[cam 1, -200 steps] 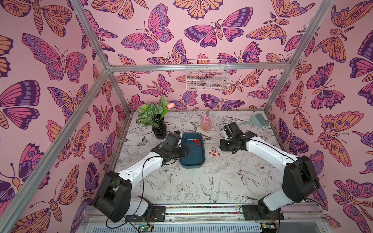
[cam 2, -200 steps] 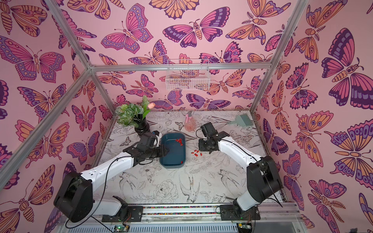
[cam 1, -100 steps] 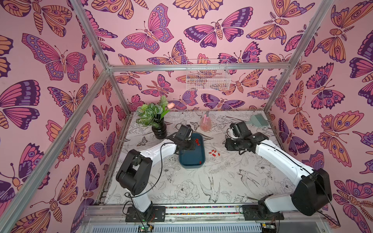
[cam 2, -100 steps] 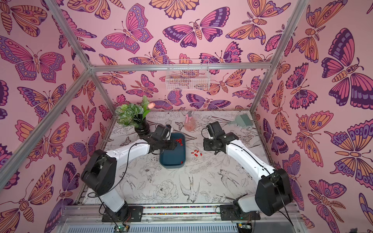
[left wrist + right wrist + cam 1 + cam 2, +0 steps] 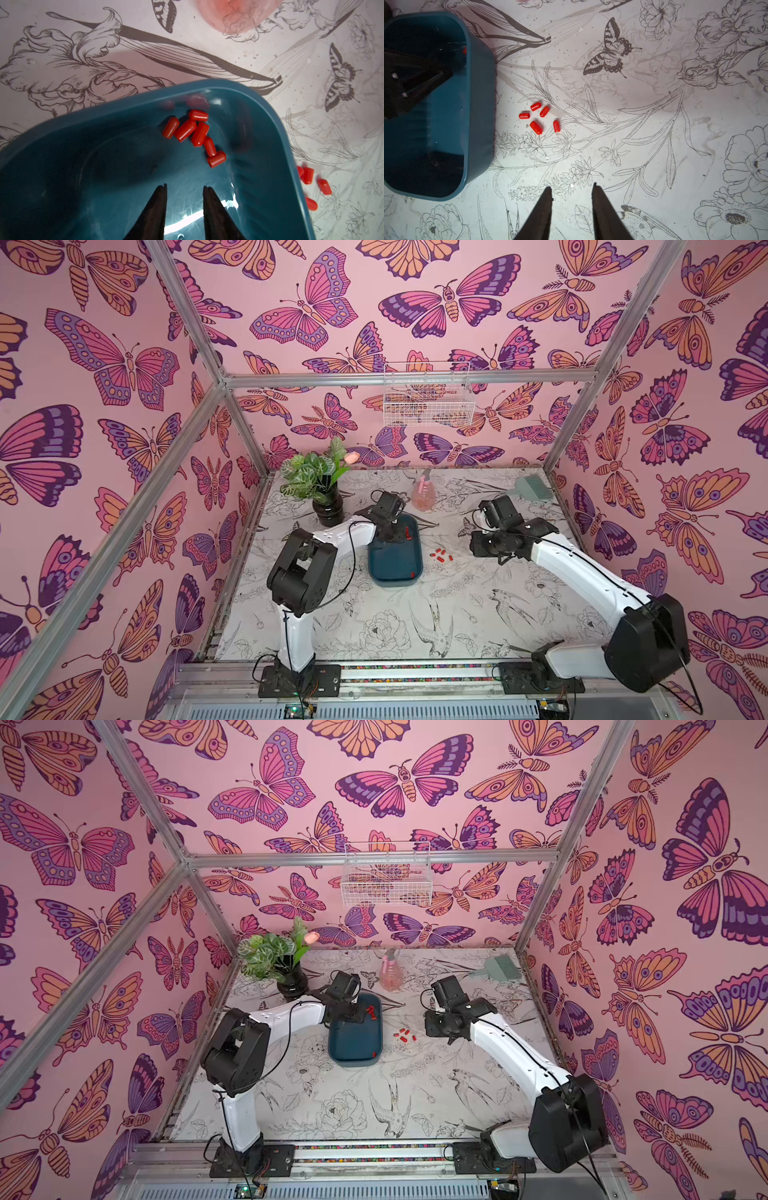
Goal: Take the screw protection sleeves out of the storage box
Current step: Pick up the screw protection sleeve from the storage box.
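**Workspace seen in both top views, with wrist detail.** The storage box is lying at the centre of the frame on the printed table, its long axis running up the picture. The left gripper is hanging over the upper end of the box, its jaws standing apart with nothing between them. In the left wrist view six screw protection sleeves are lying in a touching cluster on the box floor, just ahead of that gripper. A single sleeve is sitting in the lower right corner of the box. Five loose sleeves are lying on the table just right of the box, clear of its rim. The right gripper is hanging over bare table to the right of that group, its jaws likewise parted and empty. A pink spray bottle and a potted plant are standing above the box in the frame.
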You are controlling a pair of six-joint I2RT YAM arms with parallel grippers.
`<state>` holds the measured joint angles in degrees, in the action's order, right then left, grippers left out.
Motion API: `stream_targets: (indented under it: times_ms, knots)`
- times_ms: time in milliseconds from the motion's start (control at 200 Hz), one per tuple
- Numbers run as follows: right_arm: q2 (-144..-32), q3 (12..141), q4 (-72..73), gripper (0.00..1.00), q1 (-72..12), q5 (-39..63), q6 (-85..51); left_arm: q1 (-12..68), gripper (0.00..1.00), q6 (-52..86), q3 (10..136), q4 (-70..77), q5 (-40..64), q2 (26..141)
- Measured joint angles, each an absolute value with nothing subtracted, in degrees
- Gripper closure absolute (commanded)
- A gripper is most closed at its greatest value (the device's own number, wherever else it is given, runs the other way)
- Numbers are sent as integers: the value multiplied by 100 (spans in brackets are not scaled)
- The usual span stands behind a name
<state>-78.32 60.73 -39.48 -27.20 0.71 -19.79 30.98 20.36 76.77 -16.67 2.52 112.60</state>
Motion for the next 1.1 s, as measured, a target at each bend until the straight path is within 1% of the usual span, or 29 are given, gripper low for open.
stream_targets:
  times_ms: [100,566,1097]
  knots:
    - [-7817,5986,-3946,64,-2707,106,-1964,3055,72,2036,7782,-1678,255,11443]
    - [-7817,5883,-3854,65,-2672,307,-1962,2851,72,2036,8195,-1702,255,11867]
    - [-7817,5778,-3846,65,-2665,355,-1949,2840,71,2040,8447,-1717,255,12138]
